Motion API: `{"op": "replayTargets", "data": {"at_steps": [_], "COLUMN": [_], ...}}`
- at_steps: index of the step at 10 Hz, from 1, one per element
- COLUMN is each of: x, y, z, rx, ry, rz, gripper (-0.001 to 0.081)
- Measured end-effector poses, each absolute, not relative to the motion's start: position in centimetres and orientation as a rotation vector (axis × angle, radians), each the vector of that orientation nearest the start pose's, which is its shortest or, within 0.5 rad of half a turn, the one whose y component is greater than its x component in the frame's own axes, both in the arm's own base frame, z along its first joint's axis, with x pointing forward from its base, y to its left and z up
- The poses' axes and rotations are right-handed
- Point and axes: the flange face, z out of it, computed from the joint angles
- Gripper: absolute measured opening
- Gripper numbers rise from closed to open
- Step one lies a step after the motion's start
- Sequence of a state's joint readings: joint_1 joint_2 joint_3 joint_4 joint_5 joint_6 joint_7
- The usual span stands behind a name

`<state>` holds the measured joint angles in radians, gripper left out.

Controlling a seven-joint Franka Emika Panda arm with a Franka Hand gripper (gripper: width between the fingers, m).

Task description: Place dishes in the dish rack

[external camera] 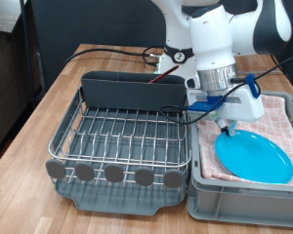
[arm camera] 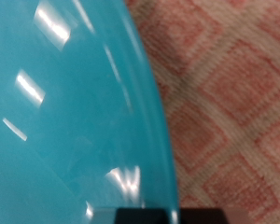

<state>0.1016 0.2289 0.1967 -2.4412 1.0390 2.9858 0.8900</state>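
Wooden tabletop (external camera: 59, 97) is occupied by the wire dish rack (external camera: 122, 136) and a cloth-lined crate (external camera: 200, 185), where the blue plate (external camera: 254, 156) is met at its edge by the gripper (external camera: 228, 125), whose fingers are closed on it.

White arm bent downward, wrist tilted, claw (external camera: 228, 124) pointing down at a slant

In the wrist view the light-blue plate (arm camera: 65, 112) is blurred and cut off by three picture edges, with only a dark sliver of the gripper visible. In the exterior view, the gripper (external camera: 230, 125) jaws are small, and the crate (external camera: 246, 200) runs off the right edge.
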Motion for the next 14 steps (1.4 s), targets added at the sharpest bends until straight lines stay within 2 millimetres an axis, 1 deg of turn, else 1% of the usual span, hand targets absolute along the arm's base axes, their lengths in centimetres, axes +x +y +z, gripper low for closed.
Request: {"op": "replayTargets", "data": {"at_steps": [4, 6, 10, 14], "x": [48.5, 48.6, 48.7, 47.9], "y": [8.5, 8.4, 7.5, 6.6], "z": [22.8, 23.4, 25.7, 29.1], "rx": [-1.893, -1.920, -1.984, -2.100], "ry": [1.976, 1.984, 1.991, 2.045], "rz": [-0.043, -0.066, -0.100, -0.096], "gripper": [0.0031, 0.0031, 0.0025, 0.0019]}}
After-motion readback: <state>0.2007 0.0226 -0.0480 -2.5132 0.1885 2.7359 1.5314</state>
